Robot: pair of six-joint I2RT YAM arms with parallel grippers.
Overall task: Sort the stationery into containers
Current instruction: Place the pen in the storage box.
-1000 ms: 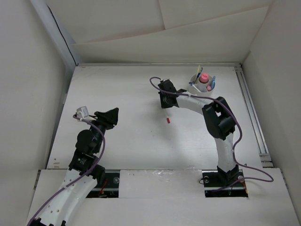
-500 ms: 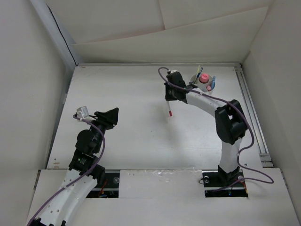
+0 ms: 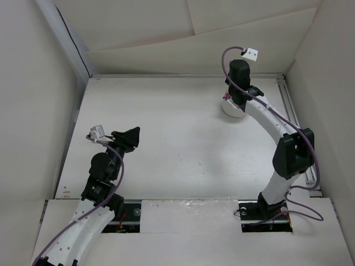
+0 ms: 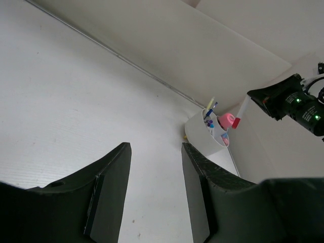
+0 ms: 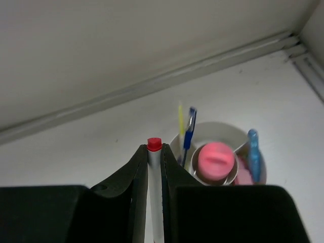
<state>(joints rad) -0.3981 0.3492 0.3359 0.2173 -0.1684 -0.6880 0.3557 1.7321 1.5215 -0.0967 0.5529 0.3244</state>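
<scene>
Right arm swung from mid-table to far tub | right gripper (image 5: 154, 152) clamped on red-capped white pen (image 5: 155, 195), cap down just above round white tub (image 5: 223, 132) | left gripper (image 4: 154, 152) fingers apart, empty, well away

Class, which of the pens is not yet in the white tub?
The red-capped white pen, clamped in the right gripper; the yellow pen and dark blue pen stand inside the tub.
</scene>
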